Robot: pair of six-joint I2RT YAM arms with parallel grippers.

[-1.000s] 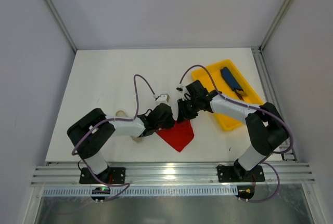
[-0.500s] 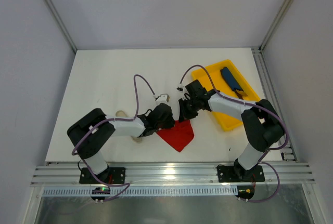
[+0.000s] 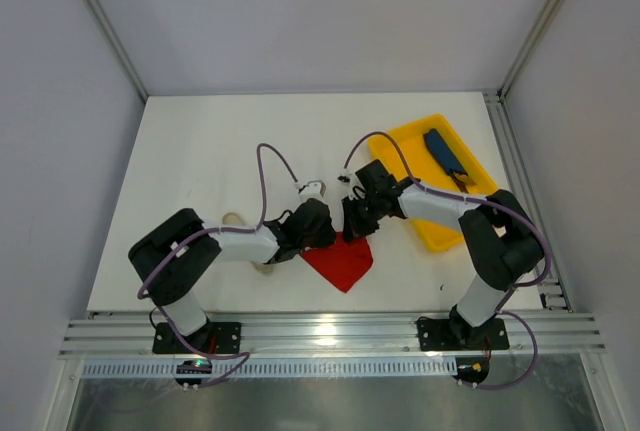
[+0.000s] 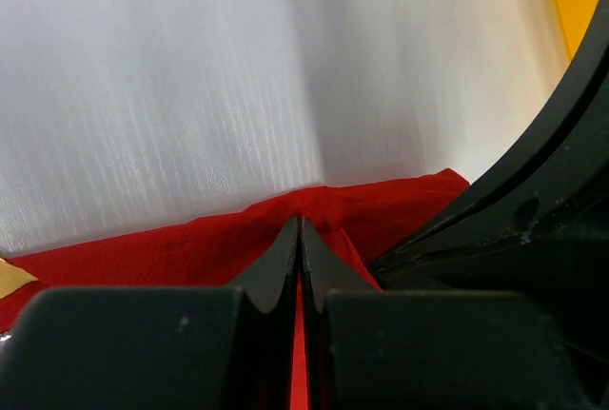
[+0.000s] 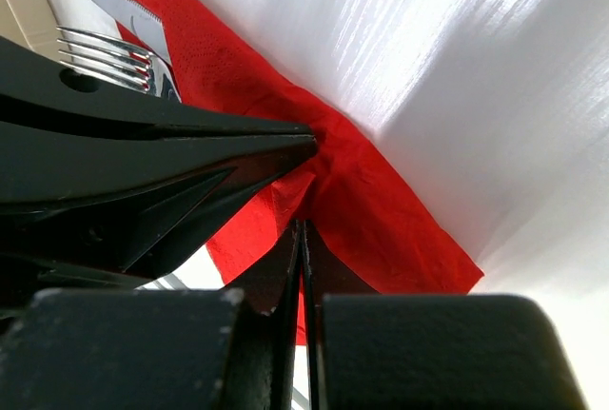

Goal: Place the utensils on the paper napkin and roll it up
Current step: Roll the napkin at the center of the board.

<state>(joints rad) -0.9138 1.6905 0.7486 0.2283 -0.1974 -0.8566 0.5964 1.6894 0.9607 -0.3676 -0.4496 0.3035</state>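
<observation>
On table (image 3: 210, 151), paper napkin (image 3: 345, 263) under two-point grip
Left gripper (image 4: 301, 224) and right gripper (image 5: 303, 229) pressed together, seemingly pinching its edge; opposed pull tears paper or drags fork (image 5: 109, 56) askew

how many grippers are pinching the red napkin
2. The left gripper is shut on the napkin's raised edge. The right gripper is shut on a fold right beside it, with the fingertips almost meeting.
</observation>
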